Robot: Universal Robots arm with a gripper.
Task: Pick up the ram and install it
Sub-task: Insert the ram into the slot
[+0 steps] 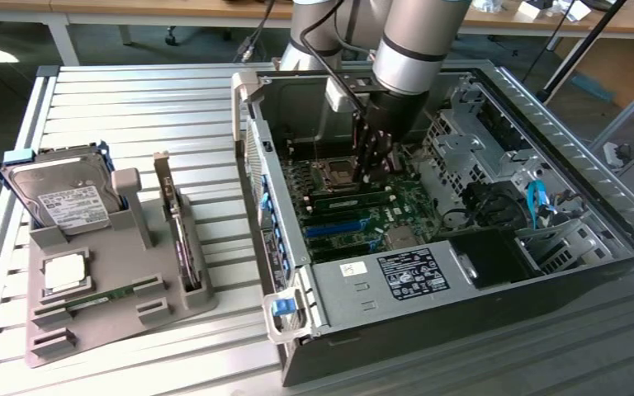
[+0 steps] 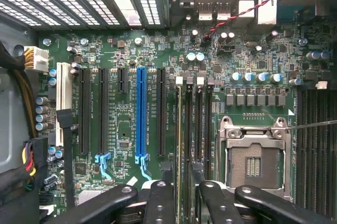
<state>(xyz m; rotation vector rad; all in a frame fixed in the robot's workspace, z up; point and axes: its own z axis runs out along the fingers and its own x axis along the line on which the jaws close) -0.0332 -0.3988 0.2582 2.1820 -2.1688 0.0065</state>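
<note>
While the end effector (image 1: 375, 169) hangs low inside the open computer case (image 1: 482, 276), over the motherboard (image 1: 405, 210), its fingers (image 2: 158, 203) stand apart and clamp nothing that I can make out. The ram (image 1: 350, 200) appears to stand in a memory slot just beside the CPU socket (image 1: 333, 173). In the exterior view it lies at about 7 o'clock from the fingertips and very near them. Its long axis there runs roughly from 9 o'clock to 3 o'clock. In the wrist view the same stick (image 2: 178, 129) shows edge-on as a thin green-gold line. That line leads straight out of the gap between the spread fingers, so the stick's length lies along the gap, not across it. Whether it is fully seated I cannot tell. A second ram stick (image 1: 96, 299) lies flat in the grey fixture (image 1: 108, 330) on the table (image 1: 130, 107), well apart at 8 o'clock, its length on a similar line.
</note>
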